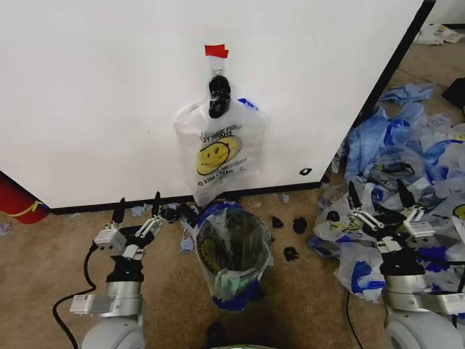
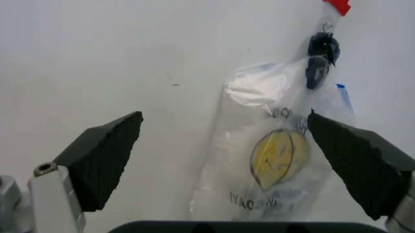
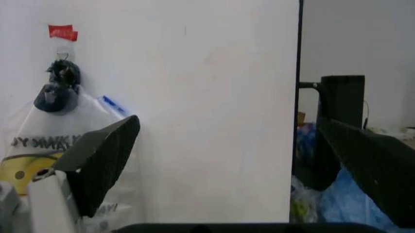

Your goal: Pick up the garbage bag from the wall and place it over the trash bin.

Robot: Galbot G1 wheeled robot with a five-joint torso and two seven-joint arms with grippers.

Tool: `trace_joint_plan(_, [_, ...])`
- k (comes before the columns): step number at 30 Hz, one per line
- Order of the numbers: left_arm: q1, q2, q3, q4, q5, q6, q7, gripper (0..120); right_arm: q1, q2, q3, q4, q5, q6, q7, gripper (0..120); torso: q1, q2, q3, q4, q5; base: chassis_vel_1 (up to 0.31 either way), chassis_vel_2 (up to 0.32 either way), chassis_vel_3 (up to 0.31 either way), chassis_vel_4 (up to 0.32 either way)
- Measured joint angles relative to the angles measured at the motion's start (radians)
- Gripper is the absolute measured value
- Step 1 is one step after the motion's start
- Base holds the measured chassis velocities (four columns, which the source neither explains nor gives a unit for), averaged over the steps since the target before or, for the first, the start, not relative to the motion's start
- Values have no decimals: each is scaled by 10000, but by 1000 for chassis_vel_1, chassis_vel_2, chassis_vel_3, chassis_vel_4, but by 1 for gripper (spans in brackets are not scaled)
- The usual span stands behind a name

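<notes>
Plastic, thin and see-through, made up the garbage bag [image 1: 218, 149], which hung flat on the white wall [image 1: 94, 87] from a black clip [image 1: 219, 95] under red tape [image 1: 216, 51], likely to keep it reachable. Below stood the round trash bin [image 1: 232, 251], already lined with crinkled film. The left claw [image 1: 136, 211] and right claw [image 1: 378, 198] hovered low, both spread open, holding nothing.

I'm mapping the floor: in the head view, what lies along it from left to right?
Red cylinder → left gripper → trash bin → black scraps → right gripper.
</notes>
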Motion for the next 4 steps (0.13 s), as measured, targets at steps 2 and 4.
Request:
trace_joint_plan(2, [18, -3, 6, 1, -2, 12, 1, 100, -3, 5, -13, 3, 14, -7, 0, 100, 0, 0, 0, 3, 0, 0, 0, 0, 0])
trace_joint_plan(4, [23, -4, 13, 4, -9, 27, 0, 100, -4, 11, -25, 6, 22, -15, 0, 100, 0, 0, 0, 4, -3, 0, 0, 0, 0])
